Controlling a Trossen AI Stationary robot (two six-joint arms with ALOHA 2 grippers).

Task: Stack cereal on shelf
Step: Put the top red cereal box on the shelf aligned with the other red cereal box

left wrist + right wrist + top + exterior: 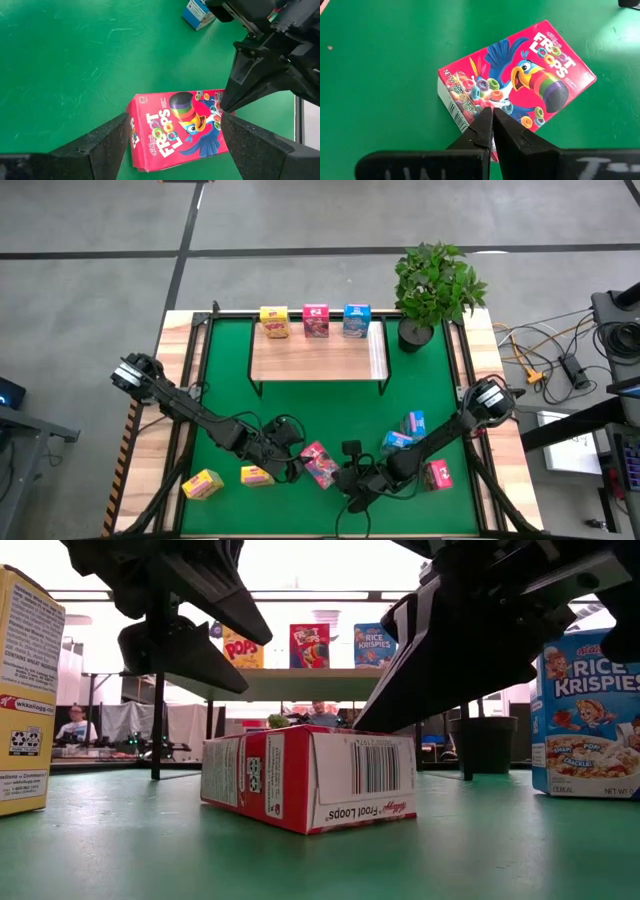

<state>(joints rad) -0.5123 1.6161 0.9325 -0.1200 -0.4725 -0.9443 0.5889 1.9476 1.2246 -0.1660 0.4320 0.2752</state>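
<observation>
pink-red cereal box (319,464) lies flat on green mat (230,370), near-centre. left claw (172,145) spread wide, straddling it w/o contact, prob. lining up a pick. right claw (493,131) shut, empty, tips over the box's end, maybe to brace it. shelf (318,352) far side holds 3 boxes along far edge; near strip free. other boxes stand clear of it on both sides, so some room.

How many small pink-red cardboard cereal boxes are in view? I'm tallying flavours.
3: one upright on the light-wood shelf, centre; one flat on the green mat between both grippers; one beside the right arm.
</observation>
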